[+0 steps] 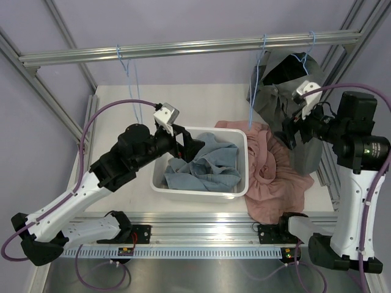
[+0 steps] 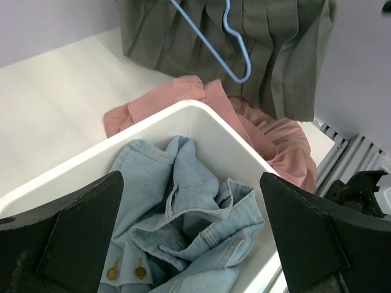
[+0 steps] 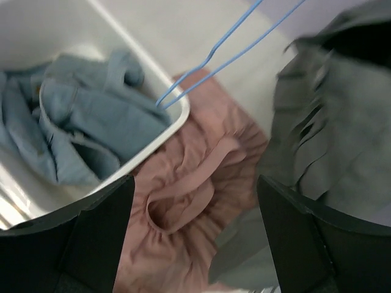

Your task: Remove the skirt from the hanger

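Observation:
A grey pleated skirt (image 1: pixel 287 91) hangs from a blue hanger (image 1: pixel 305 54) on the rail at the back right. It also shows in the left wrist view (image 2: pixel 256 43) and the right wrist view (image 3: pixel 330 122). A second blue hanger (image 1: pixel 253 91) hangs bare beside it, over a pink skirt (image 1: pixel 272 174) that lies crumpled on the table. My right gripper (image 1: pixel 287 131) is open and empty, just in front of the grey skirt and above the pink skirt (image 3: pixel 189 207). My left gripper (image 1: pixel 189 146) is open and empty over the white bin (image 1: pixel 201 194).
The white bin holds crumpled light-blue denim (image 1: pixel 204 162), which also shows in the left wrist view (image 2: pixel 195 213). A third bare blue hanger (image 1: pixel 126 64) hangs at the back left. The aluminium rail (image 1: pixel 183 49) crosses the back, with frame posts at both sides.

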